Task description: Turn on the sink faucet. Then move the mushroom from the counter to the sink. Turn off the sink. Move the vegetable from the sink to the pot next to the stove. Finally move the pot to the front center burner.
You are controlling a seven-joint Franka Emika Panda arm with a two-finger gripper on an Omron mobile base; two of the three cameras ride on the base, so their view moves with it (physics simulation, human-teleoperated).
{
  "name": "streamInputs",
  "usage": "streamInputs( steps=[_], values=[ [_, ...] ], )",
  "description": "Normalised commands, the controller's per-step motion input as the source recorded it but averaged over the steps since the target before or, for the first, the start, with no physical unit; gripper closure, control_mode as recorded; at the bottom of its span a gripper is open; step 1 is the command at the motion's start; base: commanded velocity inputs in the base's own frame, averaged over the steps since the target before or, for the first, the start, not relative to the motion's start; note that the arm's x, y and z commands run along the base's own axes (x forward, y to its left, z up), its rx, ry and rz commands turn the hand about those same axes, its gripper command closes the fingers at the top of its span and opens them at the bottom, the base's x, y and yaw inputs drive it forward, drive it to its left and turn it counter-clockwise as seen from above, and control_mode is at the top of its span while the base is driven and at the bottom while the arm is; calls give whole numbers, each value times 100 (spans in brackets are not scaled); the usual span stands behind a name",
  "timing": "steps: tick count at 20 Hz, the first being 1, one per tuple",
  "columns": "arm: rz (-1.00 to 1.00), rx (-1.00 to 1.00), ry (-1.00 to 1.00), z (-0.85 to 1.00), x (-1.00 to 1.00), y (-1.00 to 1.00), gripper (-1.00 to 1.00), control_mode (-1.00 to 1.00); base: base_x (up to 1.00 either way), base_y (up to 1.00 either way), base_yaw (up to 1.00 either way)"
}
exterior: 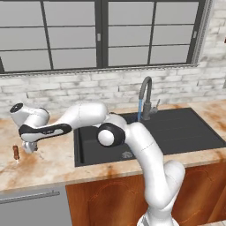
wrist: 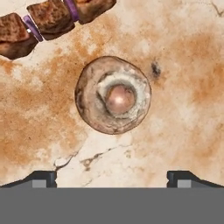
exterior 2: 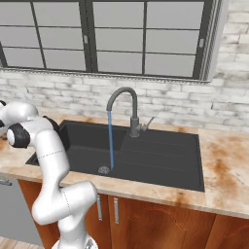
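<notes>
In the hand view the mushroom (wrist: 113,94) lies stem side up on the counter (wrist: 188,65), a round tan-brown cap centred just above my gripper (wrist: 111,179). The fingertips (wrist: 41,178) stand wide apart at the bottom, open, with nothing between them. From the left base view the arm reaches left and the gripper (exterior: 29,149) points down over the counter (exterior: 48,165), left of the sink (exterior: 176,132). The sink faucet (exterior: 145,95) runs: a blue stream (exterior 2: 111,141) falls toward the drain (exterior 2: 103,169) in the black sink (exterior 2: 160,160).
A dark reddish-brown skewer of meat chunks (wrist: 52,17) lies close beside the mushroom; it is seen on the counter as the skewer (exterior: 16,152) just left of the gripper. A brick wall and window run behind the counter.
</notes>
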Motion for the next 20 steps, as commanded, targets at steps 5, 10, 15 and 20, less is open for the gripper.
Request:
streamInputs(
  steps=[5,10,15,20],
  values=[
    [0,3,0,-13,2,18,-100,-100,0,0,0],
    [0,0,0,-12,3,17,-100,-100,0,0,0],
    [0,0,0,-10,21,19,-100,-100,0,0,0],
    [0,0,0,-11,19,21,-100,-100,0,0,0]
  ],
)
